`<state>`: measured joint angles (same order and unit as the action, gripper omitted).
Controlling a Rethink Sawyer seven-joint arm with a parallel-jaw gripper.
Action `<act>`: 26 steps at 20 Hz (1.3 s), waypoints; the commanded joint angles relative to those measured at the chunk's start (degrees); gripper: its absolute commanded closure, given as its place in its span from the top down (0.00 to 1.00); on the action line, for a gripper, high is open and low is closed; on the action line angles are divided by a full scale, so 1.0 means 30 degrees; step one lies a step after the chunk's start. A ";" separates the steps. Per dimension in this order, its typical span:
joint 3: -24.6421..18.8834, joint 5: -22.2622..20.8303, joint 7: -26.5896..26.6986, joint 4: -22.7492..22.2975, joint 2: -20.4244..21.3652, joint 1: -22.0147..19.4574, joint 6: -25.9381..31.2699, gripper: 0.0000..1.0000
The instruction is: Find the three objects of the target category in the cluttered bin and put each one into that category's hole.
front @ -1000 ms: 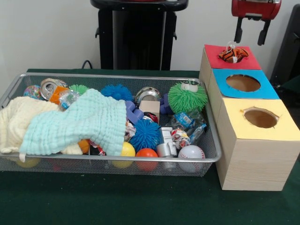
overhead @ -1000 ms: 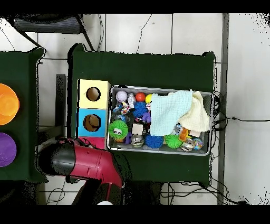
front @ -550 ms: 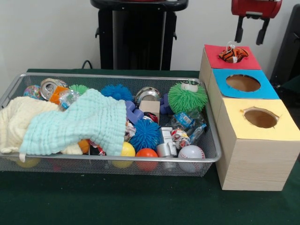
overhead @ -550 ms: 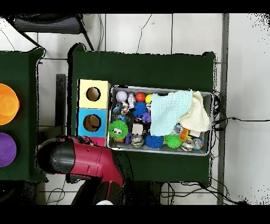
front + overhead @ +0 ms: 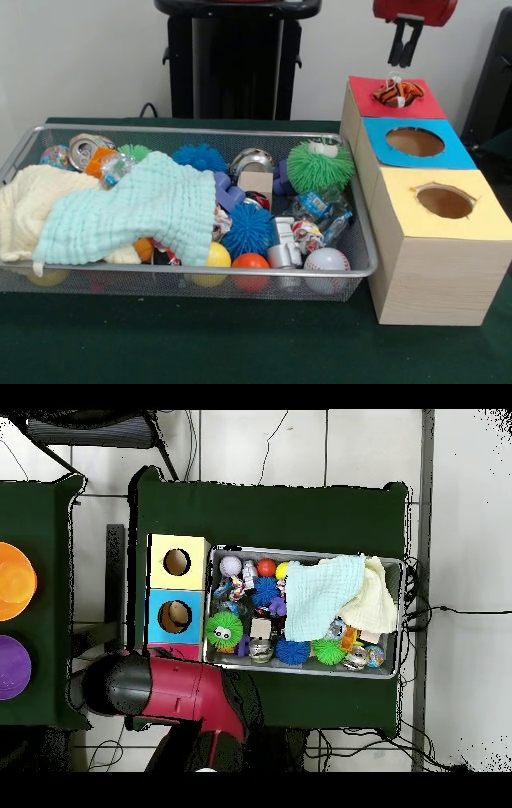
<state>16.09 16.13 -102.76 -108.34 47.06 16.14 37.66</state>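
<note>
at the red box's hole sits an orange-and-black striped plush toy (image 5: pixel 398 93), its long axis running three to nine o'clock; at twelve o'clock above it, the red-and-black gripper (image 5: pixel 405 50) hangs narrow, empty.

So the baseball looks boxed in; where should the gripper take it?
Grip the baseball across its upper half, coming straight down. It sits against the bin's near wire wall with clutter packed beside it, so only the rounded top is free. A guess; side clearance is hard to judge.

Claw (image 5: pixel 404 50) shifted left above red box (image 5: pixel 396 100), fingers now drawn close together.
</note>
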 commanded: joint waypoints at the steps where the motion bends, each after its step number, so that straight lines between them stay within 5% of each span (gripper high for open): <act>1: -0.0141 -0.0726 -0.2990 -0.1362 -0.0758 -0.1103 0.1749 0.00; 9: -0.1217 0.0354 -0.3298 -0.3177 -0.1365 -0.1732 0.0692 0.00; 17: -0.1752 0.1569 -0.4070 -0.4577 -0.0346 -0.1335 0.0815 0.00; 22: -0.1221 0.1781 -0.4954 -0.4245 0.0778 -0.0532 0.1646 0.00; 26: -0.1275 0.2188 -0.4951 -0.3735 0.1218 -0.0343 0.0542 0.00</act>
<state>15.95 18.94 -102.76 -119.28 48.29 14.81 38.34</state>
